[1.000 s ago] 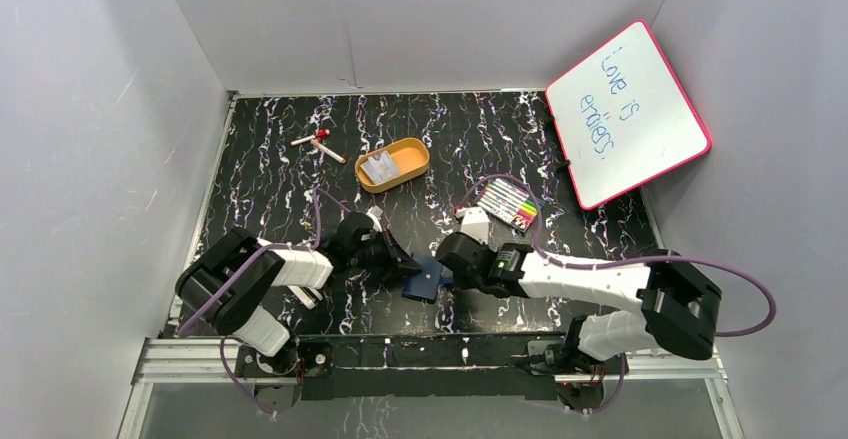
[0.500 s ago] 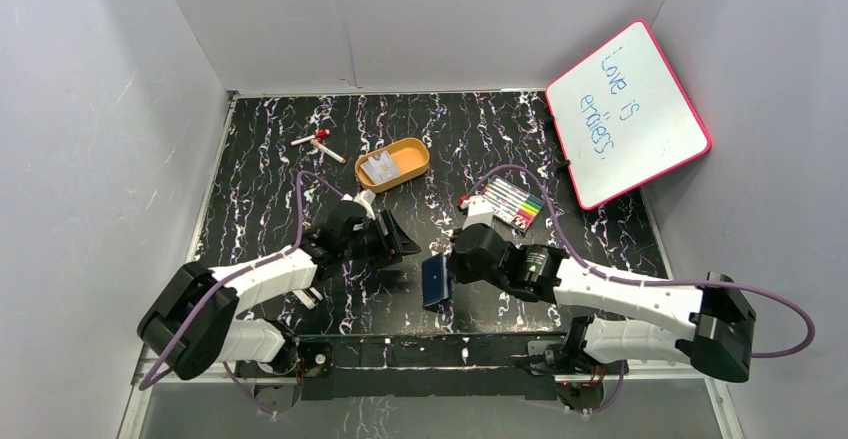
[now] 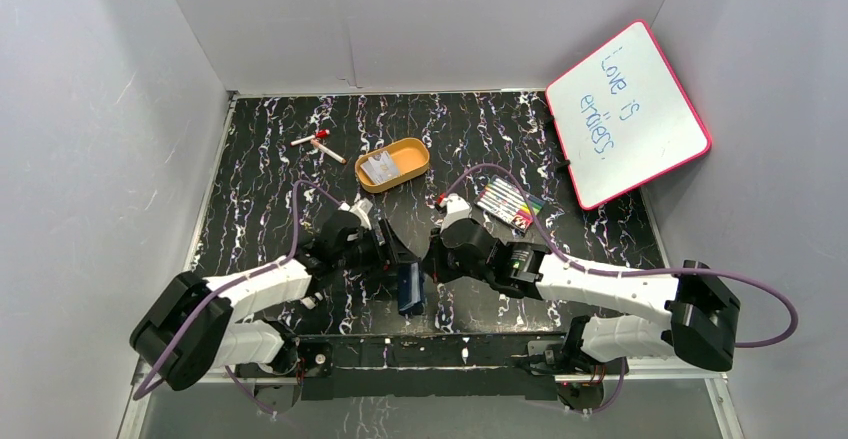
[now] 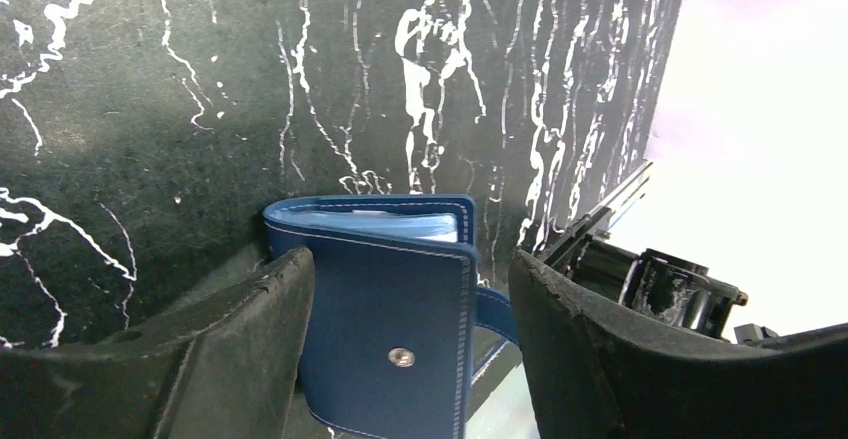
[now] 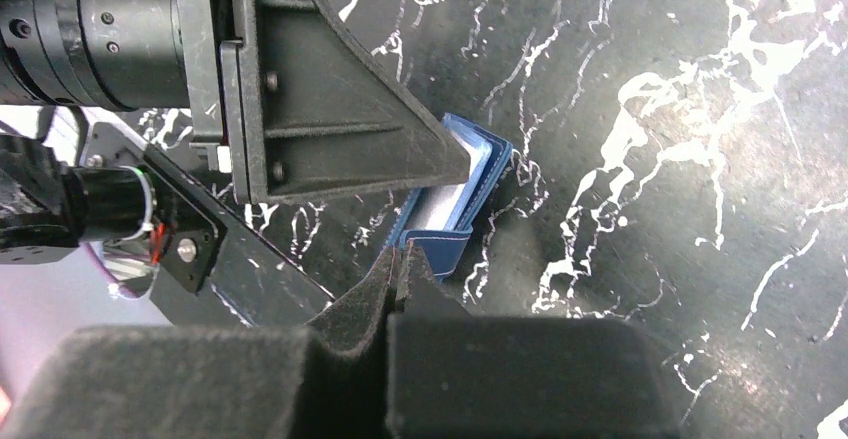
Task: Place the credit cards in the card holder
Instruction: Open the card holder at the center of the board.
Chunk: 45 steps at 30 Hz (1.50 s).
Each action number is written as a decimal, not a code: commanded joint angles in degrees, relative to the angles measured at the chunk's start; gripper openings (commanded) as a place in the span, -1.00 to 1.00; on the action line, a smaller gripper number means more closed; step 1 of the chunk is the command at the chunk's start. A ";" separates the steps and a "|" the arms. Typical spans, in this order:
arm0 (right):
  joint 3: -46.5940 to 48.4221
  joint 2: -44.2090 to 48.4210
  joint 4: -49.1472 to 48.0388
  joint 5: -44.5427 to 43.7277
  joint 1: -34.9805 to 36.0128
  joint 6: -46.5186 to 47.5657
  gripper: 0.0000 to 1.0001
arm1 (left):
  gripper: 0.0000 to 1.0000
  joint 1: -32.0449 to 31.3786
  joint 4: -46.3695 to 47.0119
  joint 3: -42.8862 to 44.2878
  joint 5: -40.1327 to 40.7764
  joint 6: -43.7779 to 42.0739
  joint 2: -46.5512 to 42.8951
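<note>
The card holder (image 3: 409, 289), a dark navy wallet with a snap stud, stands on edge near the table's front. In the left wrist view the card holder (image 4: 390, 309) sits between the spread fingers of my open left gripper (image 4: 410, 269), close to the left finger (image 4: 250, 329). My right gripper (image 5: 398, 259) is shut on the edge of the card holder (image 5: 470, 174) beside its snap tab. From above, the left gripper (image 3: 398, 249) and right gripper (image 3: 432, 259) meet over the wallet. A pale credit card (image 3: 380, 167) lies in the orange tray (image 3: 415, 149).
A striped pack of markers (image 3: 510, 204) lies right of centre. A pink-framed whiteboard (image 3: 628, 114) leans on the right wall. Two red-and-white pens (image 3: 320, 144) lie at the back left. The metal rail (image 3: 430, 354) runs along the near edge, close in front of the wallet.
My left gripper has opened. The right gripper carried the card holder leftward and turned it on edge, so it now stands between the left fingers.
</note>
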<state>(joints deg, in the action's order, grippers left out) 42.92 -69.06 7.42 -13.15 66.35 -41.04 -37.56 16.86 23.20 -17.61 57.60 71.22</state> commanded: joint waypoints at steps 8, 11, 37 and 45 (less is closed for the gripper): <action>2.91 2.61 -6.74 0.20 -0.08 1.09 -1.00 | 0.40 0.25 -7.19 2.01 1.15 -3.28 -8.00; 2.55 2.42 -6.65 -0.47 -0.08 0.90 -1.00 | 0.33 0.21 -9.56 2.31 1.79 -4.54 -7.74; -1.27 14.10 9.95 -8.27 -0.08 -2.30 0.14 | -1.00 0.21 -11.65 2.79 3.67 -5.04 -6.40; 8.17 8.66 6.44 7.41 0.05 6.40 0.07 | -1.00 0.25 -12.69 3.52 6.06 -2.61 -6.50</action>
<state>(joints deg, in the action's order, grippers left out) 44.93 -56.58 17.98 -14.66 66.35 -38.79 -37.56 5.61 24.38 -13.50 53.65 66.02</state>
